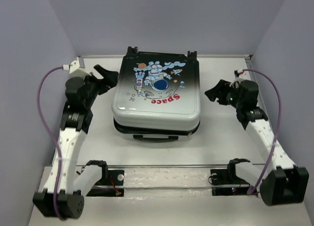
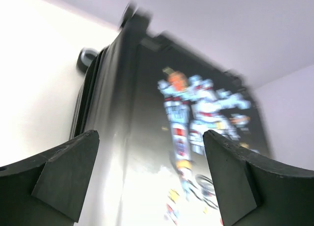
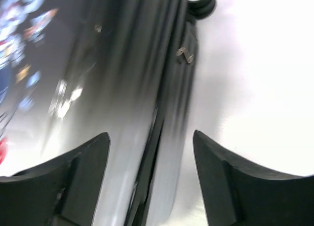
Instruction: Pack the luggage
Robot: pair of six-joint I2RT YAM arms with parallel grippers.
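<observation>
While two robot arms reach in from the near edge of a white table [image 1: 221, 138], one piece of luggage [image 1: 156, 96] lies flat and closed at the table's middle, toward 12 o'clock. It is a small hard-shell suitcase, black at the far end and fading to white at the near end. Its lid bears a cartoon astronaut and the red word "Space", upside down to the overhead camera. Two black wheels [image 1: 131, 50] stick out at its far edge, and one dark handle [image 1: 149, 136] shows at 6 o'clock.

There are two grippers. The left gripper [image 1: 109, 75] hangs just beside the suitcase at its 10 o'clock, jaws spread wide and holding nothing. The right gripper [image 1: 215, 94] hangs near the suitcase at its 3 o'clock, a little apart from the shell, jaws also parted and empty. Both wrist cameras look between their own black fingers at the suitcase's side; these views are blurred.

Two purple cables [image 1: 43, 98] loop outward, one along each arm. One metal rail [image 1: 167, 165] crosses the table at 6 o'clock, between the arm bases. Pale lilac walls [image 1: 162, 15] close in three sides.
</observation>
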